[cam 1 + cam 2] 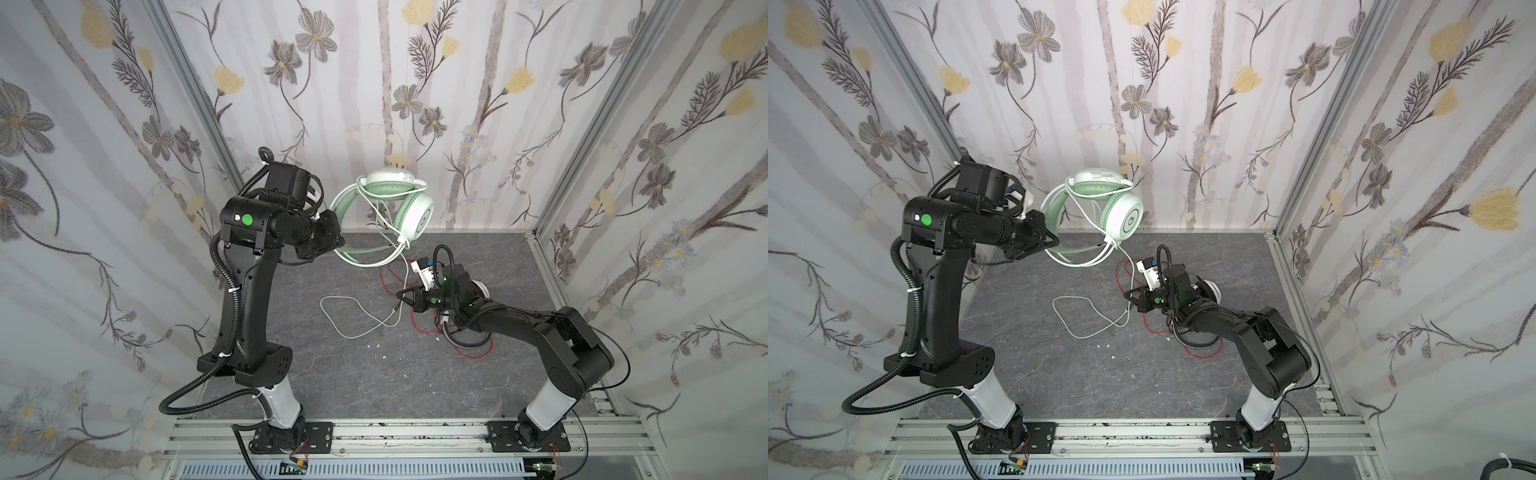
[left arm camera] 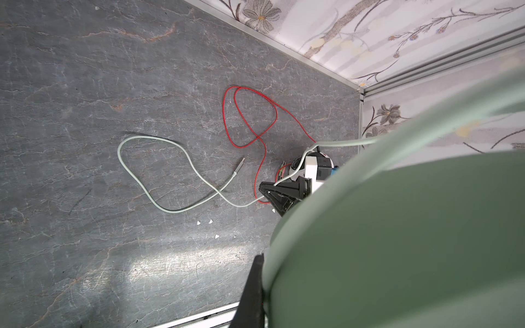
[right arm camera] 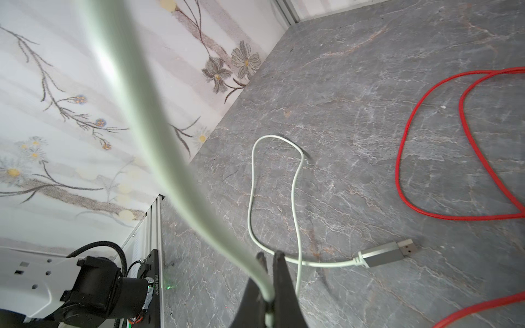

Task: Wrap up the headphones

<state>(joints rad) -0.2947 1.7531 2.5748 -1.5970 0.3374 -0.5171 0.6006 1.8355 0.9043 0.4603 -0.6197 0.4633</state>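
Observation:
The mint green headphones (image 1: 415, 212) (image 1: 1127, 220) hang in the air near the back wall. My left gripper (image 1: 338, 246) (image 1: 1054, 243) (image 2: 267, 284) is shut on their headband (image 2: 397, 241), which hides one finger. Their green cable (image 1: 345, 324) (image 1: 1077, 326) (image 2: 147, 193) drops to the table and loops there, ending in a plug (image 3: 386, 252). My right gripper (image 1: 400, 295) (image 1: 1127, 296) (image 3: 268, 258) is shut on this cable well above the table. The white-and-black headphones (image 1: 482, 289) (image 1: 1212, 289) lie mostly hidden under the right arm, their red cable (image 1: 388, 276) (image 2: 250, 113) (image 3: 403, 170) spread around.
The grey stone-look table (image 1: 374, 382) is closed in by flowered walls on three sides. A metal rail (image 1: 407, 436) runs along the front edge. A few small white scraps (image 1: 376, 345) lie near the middle.

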